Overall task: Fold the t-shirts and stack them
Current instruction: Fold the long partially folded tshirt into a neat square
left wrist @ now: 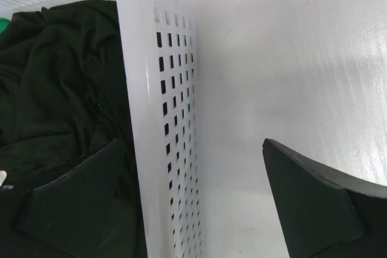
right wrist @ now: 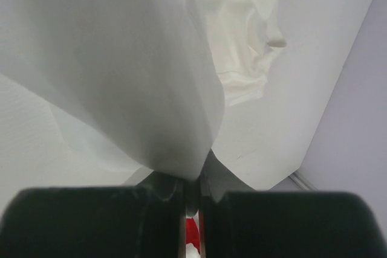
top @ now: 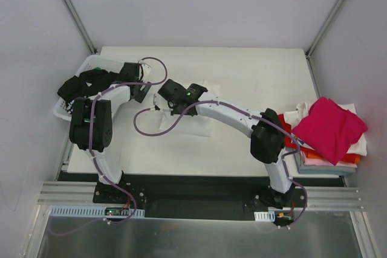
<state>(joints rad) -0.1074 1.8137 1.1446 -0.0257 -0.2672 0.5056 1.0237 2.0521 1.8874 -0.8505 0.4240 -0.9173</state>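
Your right tool [right wrist: 190, 188] is clenched on a fold of the white t-shirt [right wrist: 121, 58] mid-table [top: 254, 77]. The magenta-topped stack [top: 329, 128] lies to its right, nearer that arm. Your left tool [top: 140, 87] hangs wide open over the basket wall [left wrist: 145, 89].

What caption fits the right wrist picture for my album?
Right pincer pinching a fold of white t-shirt.
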